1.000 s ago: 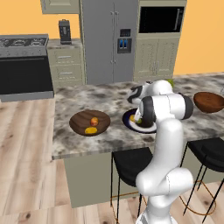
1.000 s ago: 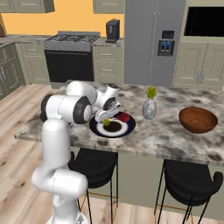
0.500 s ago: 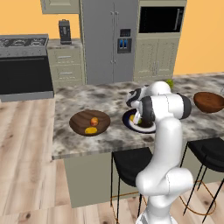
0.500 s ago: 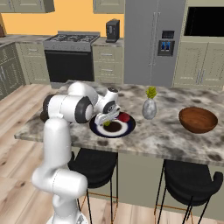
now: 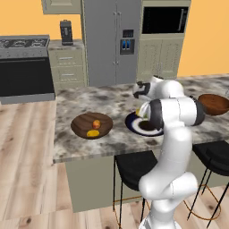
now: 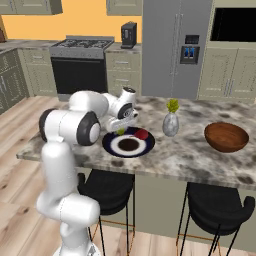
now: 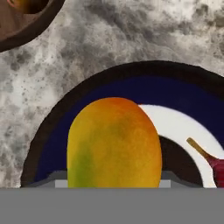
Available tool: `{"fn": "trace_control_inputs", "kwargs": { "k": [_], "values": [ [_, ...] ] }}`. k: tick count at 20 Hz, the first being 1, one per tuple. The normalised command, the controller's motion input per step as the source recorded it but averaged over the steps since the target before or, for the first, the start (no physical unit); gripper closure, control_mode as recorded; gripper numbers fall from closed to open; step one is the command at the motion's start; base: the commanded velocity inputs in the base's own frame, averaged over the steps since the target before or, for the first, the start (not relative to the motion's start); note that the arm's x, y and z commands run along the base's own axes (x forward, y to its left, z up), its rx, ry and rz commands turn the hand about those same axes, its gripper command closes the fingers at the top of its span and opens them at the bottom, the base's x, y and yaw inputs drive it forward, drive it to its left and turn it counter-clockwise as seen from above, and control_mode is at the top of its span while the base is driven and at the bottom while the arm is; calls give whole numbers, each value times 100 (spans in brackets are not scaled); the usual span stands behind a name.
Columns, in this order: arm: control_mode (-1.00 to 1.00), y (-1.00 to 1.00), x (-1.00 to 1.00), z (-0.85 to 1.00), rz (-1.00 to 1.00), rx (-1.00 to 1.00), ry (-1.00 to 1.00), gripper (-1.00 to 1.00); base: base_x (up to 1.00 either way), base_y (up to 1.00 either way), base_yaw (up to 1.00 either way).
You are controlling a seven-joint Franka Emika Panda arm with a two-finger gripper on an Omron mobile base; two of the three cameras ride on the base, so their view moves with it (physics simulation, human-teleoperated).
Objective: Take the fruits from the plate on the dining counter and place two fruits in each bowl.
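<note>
Low centre of the hand view, the yellow-green fruit is held above the plate, the red fruit at right edge. The gripper is closed around the held fruit. Keep hold of the fruit, lift straight before swinging toward the empty bowl.

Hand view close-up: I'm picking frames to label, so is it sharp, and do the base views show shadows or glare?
Hand view: the yellow-green fruit looms soft-edged above the plate. Base views: flat, even light, no glare, faint shading around the plate and bowl; everything equally focused.
</note>
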Motion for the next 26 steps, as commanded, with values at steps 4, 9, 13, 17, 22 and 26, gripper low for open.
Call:
{"fn": "trace_control_inputs", "kwargs": {
  "k": [4, 9, 13, 17, 22, 26],
  "values": [
    [-100, 0, -84, 87, -25, 0, 0, 100, 0, 0, 0],
    [-100, 13, -100, 66, -35, 0, 0, 100, 0, 0, 0],
    [-100, 67, -100, 44, -40, -7, 0, 100, 0, 0, 0],
    [-100, 35, -97, 28, -35, -10, 0, 100, 0, 0, 0],
    [-100, 4, -73, 32, -29, -1, 2, 100, 0, 0, 0],
    [-100, -1, -39, 8, -8, 0, 0, 100, 0, 0, 0]
  ]
}}
